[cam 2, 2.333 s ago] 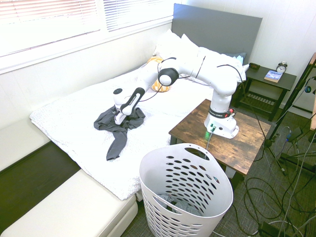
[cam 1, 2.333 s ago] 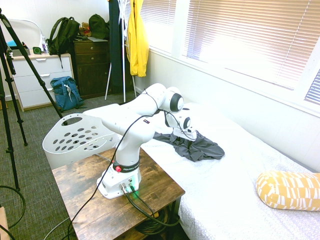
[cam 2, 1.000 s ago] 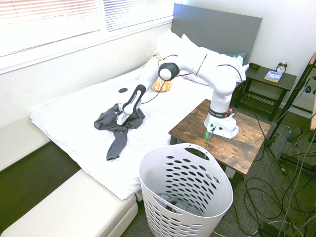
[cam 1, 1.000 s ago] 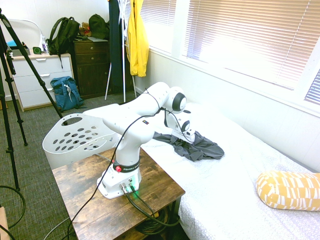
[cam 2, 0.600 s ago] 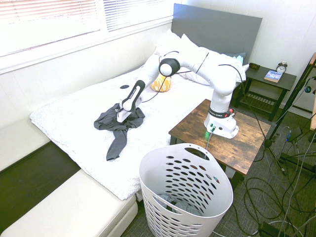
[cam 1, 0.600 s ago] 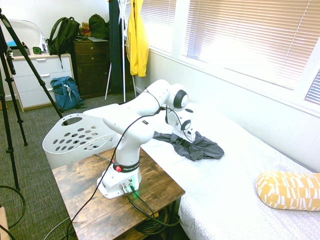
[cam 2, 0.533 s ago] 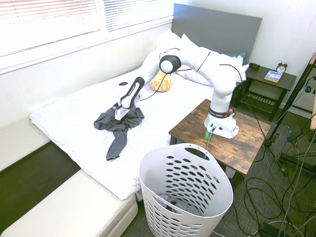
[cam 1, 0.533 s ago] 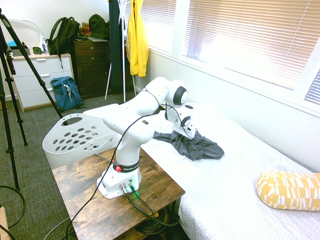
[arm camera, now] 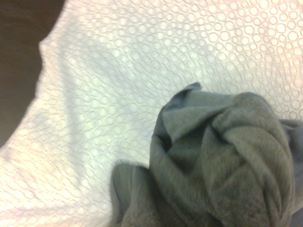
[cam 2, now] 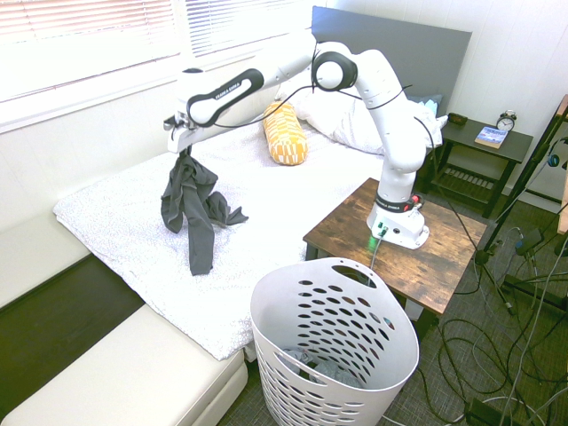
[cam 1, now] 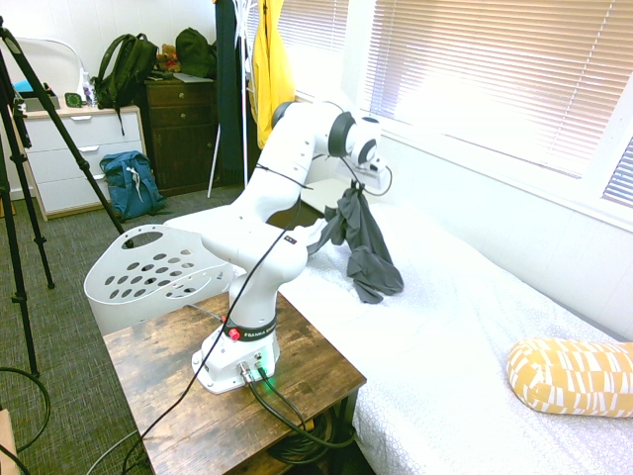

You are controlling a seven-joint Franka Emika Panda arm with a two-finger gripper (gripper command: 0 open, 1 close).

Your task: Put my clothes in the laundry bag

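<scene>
The gripper (cam 2: pixel 181 142) was seen high above the bed (cam 2: pixel 124 222), pinched tight on the top of a dark grey garment (cam 2: pixel 189 209), and the fabric was carried clear of the bedcover for most of its length. In the second exterior view the garment was hung straight down from the closed fingers in a bunched column, with one long strip trailing lowest and a shorter fold kicked out to the side; whether the lowest tip was touching the bedcover could not be told. In the first exterior view the same garment (cam 1: pixel 361 242) was shown dangling below the gripper (cam 1: pixel 356 188), in front of the window wall, with its lower end near the white cover. In the wrist view the grey cloth (arm camera: pixel 213 170) was filling the lower part of the picture, crumpled and folded on itself, with the bubble-textured bedcover (arm camera: pixel 142 71) spread behind it.

The white laundry basket (cam 2: pixel 333 351) was stood on the floor beside the wooden table (cam 2: pixel 426 257), well apart from the lifted garment, and some cloth was glimpsed at its bottom through the holes. A yellow patterned pillow (cam 2: pixel 286 133) was left lying further up the bed, near the white pillows (cam 2: pixel 355 111), and a yellow jacket (cam 1: pixel 272 84) was hung on the rack in the corner
</scene>
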